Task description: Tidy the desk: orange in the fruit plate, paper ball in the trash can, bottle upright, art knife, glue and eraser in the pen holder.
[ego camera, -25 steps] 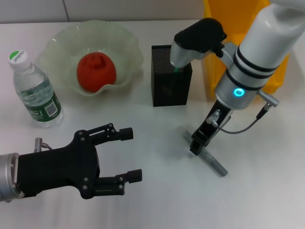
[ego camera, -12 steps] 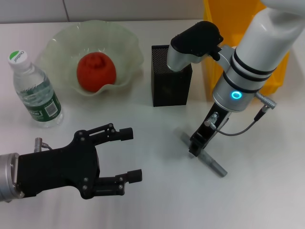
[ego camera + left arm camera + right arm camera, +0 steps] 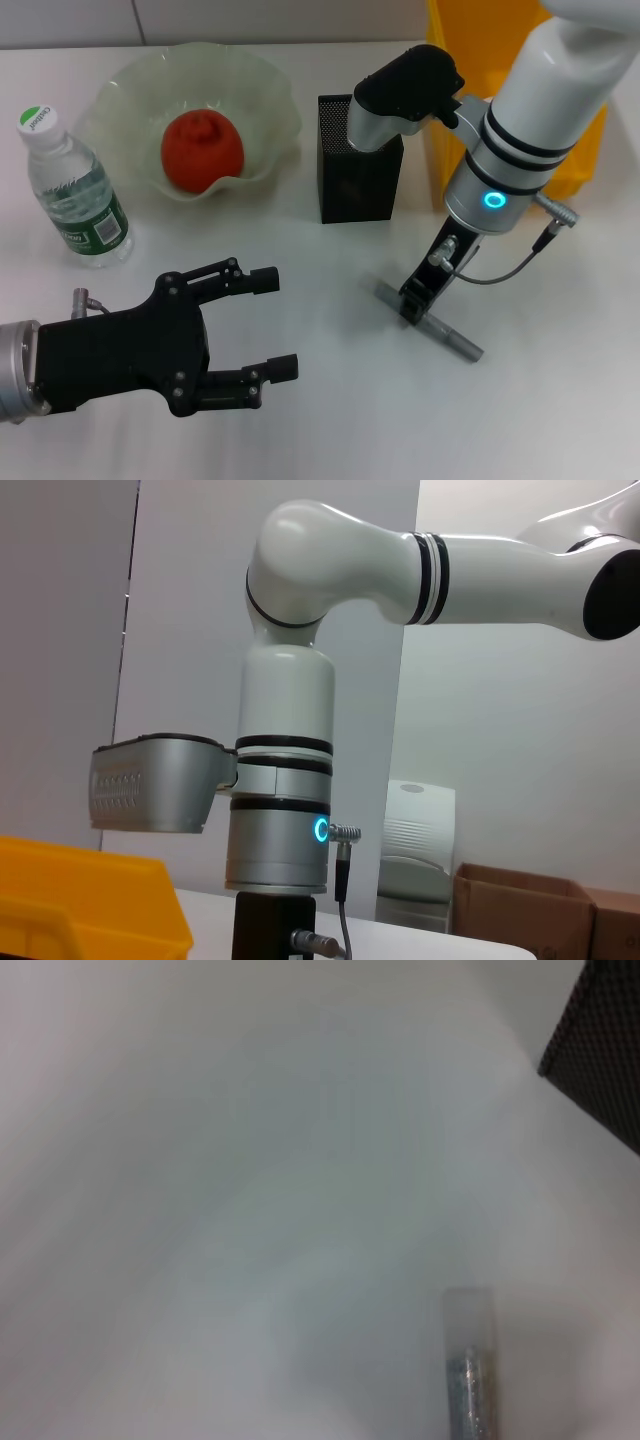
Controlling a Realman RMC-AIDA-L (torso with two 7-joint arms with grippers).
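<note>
The right gripper (image 3: 413,308) pinches a slim grey metal knife (image 3: 440,331) lying flat mid-desk, before the black mesh holder (image 3: 357,160). The left gripper (image 3: 275,325) hovers wide-spread near the front edge.

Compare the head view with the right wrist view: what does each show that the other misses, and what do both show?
Only the head view shows the orange in the fruit plate, the upright water bottle, the yellow bin, the open left claw low near the table's front, and the right claw down at the art knife. Only the right wrist view shows the knife's pale end close up. Both show the knife, the white table and the black mesh pen holder.
</note>
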